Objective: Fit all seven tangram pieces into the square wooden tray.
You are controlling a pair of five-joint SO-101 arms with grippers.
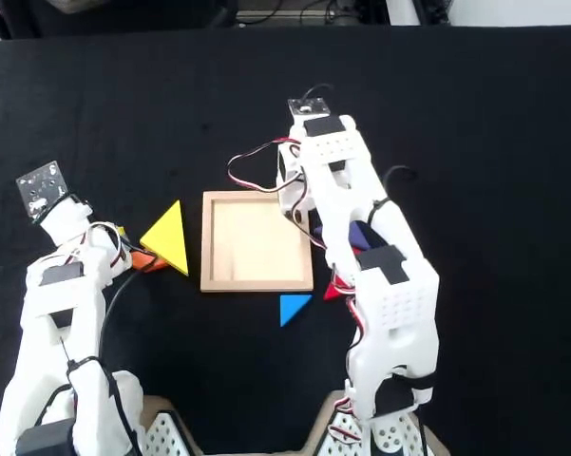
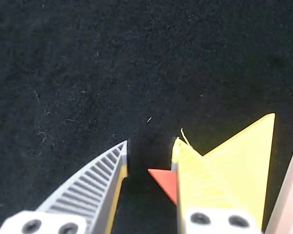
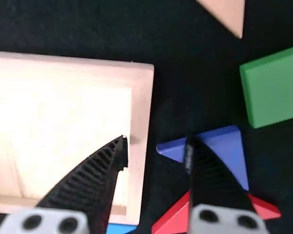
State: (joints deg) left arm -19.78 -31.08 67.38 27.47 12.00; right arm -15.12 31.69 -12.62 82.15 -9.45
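Right wrist view shows a green piece [image 3: 275,90] near the blue triangle [image 3: 219,146] — right hand [image 3: 155,145] spread wide over the tray [image 3: 141,112] rim; left hand [image 2: 150,144] partly open, beside the yellow triangle [image 2: 244,165]

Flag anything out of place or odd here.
Nothing is damaged or spilled. The tray holds no pieces: the yellow triangle lies left of it, and a blue triangle and green piece lie outside its wall. The right gripper straddles that wall, open.

A black cloth [image 1: 494,142] lies spread wide and flat, with dark cables [image 1: 299,11] beyond its far edge.
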